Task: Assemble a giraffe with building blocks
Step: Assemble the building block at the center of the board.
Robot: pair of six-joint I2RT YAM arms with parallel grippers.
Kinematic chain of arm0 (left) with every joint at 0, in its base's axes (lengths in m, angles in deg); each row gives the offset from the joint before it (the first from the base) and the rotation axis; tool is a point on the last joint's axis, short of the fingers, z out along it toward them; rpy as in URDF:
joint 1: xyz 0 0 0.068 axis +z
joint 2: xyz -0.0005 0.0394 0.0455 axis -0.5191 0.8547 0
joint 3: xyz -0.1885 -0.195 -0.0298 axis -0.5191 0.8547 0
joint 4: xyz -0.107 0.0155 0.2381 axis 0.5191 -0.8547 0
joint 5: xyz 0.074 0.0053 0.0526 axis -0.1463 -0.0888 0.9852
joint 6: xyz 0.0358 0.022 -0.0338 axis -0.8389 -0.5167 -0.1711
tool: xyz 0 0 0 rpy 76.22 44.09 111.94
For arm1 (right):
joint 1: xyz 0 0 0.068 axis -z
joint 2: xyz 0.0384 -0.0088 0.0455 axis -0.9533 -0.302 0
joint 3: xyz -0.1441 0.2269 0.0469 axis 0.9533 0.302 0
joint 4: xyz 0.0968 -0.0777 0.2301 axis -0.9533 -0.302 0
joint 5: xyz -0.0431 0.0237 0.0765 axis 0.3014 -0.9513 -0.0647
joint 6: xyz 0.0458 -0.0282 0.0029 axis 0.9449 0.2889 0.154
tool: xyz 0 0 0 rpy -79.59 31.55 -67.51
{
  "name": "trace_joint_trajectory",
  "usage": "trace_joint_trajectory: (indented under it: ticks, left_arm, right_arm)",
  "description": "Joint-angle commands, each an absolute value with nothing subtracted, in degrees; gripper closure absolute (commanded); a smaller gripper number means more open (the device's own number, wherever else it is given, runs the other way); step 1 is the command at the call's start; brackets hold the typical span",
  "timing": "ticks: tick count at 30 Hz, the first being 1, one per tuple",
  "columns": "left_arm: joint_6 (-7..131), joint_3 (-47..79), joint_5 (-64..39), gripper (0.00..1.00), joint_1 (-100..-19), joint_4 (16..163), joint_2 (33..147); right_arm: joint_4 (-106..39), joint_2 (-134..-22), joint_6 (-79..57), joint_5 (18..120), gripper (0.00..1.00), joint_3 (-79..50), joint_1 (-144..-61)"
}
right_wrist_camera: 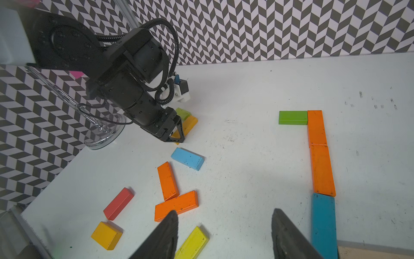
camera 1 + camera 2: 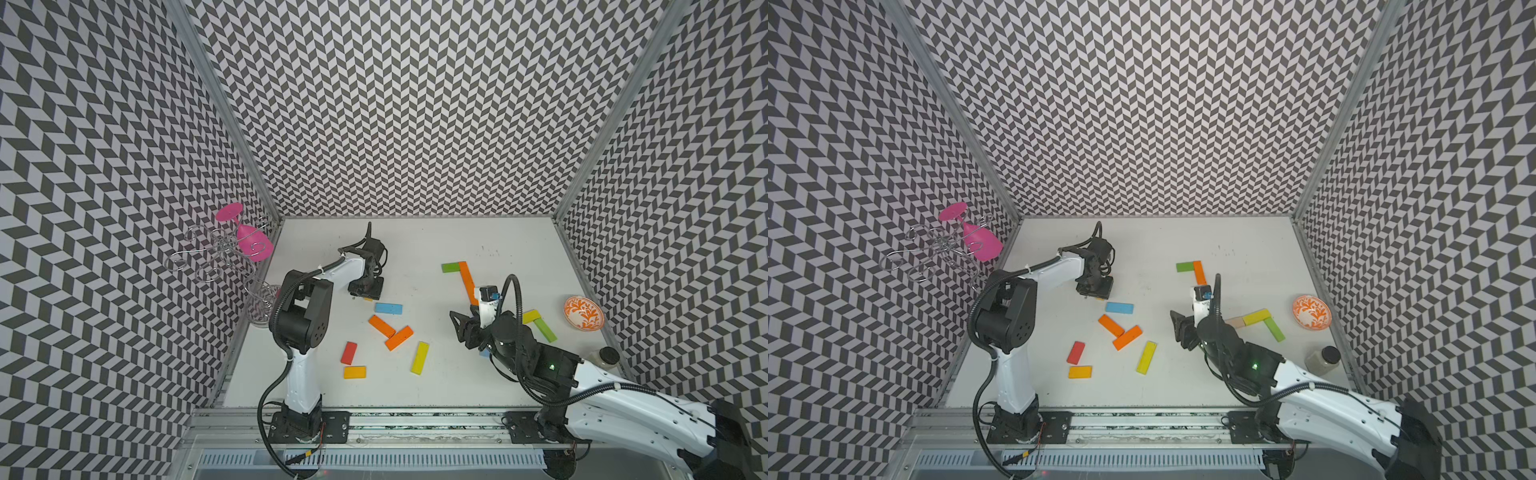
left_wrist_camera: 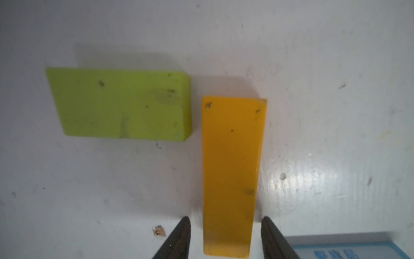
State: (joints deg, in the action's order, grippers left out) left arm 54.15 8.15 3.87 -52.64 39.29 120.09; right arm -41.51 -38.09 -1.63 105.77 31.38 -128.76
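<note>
**Inspector:** Start with the giraffe. Where is it lying?

**Assistant:** Reading the table (image 2: 415, 245) as a dial in a top view, twelve at the back wall, the figure is lying flat at about one o'clock. The small green block (image 1: 293, 117) is touching the far orange block (image 1: 316, 126) on that block's nine o'clock side. The near orange block (image 1: 322, 170) is butting on end to end, and the teal block (image 1: 323, 224) is following it. At three o'clock the tan block (image 2: 1235, 321), yellow-green block (image 2: 1256, 317) and long green block (image 2: 1276, 328) are lying in a touching chain.

**Inspector:** The left claw?

**Assistant:** The left gripper (image 3: 225, 218) is pointing down at ten o'clock. Its fingers (image 3: 183, 235) are straddling one end of the amber block (image 3: 233, 168), with bare table showing on each side: released, gripping nothing. The lime block (image 3: 121, 103) is lying just beside the amber block's other end, a narrow gap between them.

**Inspector:** The right?

**Assistant:** The right gripper (image 1: 225, 213) is hanging just toward three o'clock of centre, jaws well apart, holding and touching nothing.

**Inspector:** Remainder?

**Assistant:** Loose pieces are lying from centre toward seven o'clock: the sky-blue block (image 2: 388, 308), two loose orange blocks (image 2: 381, 325) touching each other, the red block (image 2: 349, 352), gold block (image 2: 354, 372) and yellow block (image 2: 420, 358). The bowl (image 2: 583, 313) is sitting at three o'clock, the jar (image 2: 604, 357) at four, and the wire rack (image 2: 216, 253) with the pink glass (image 2: 245, 232) toward ten.
</note>
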Motion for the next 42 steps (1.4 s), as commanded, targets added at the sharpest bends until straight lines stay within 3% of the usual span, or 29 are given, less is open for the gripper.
trace_joint_trajectory:
  ticks: [1, 5, 12, 18, 29, 42]
  left_arm:
    - [54.46, 5.26, 3.39, 0.52, -52.8, 38.27, 121.98]
    - [54.29, 4.83, 2.76, 0.6, -52.76, 38.52, 123.44]
    - [54.54, 4.34, 3.55, 0.61, -52.01, 38.47, 124.4]
    - [54.61, 3.44, 3.43, 0.71, -52.01, 38.22, 125.57]
    - [54.27, 4.36, 4.02, 0.76, -50.7, 38.2, 124.83]
    - [54.54, 4.84, 4.61, 0.75, -49.82, 38.48, 124.79]
  right_arm:
    - [-39.76, -37.33, -1.4, 106.52, 0.35, 29.86, -128.52]
    - [-39.84, -37.32, -1.13, 106.43, 0.35, 30.18, -128.5]
    - [-39.86, -37.23, -1.07, 106.39, 0.35, 30.26, -128.55]
    - [-39.93, -37.42, -1.15, 106.35, 0.35, 30.26, -128.5]
    - [-39.59, -37.76, -1.15, 106.43, 0.35, 30.22, -128.5]
    - [-39.08, -38.55, -1.28, 106.0, 0.35, 30.04, -128.5]
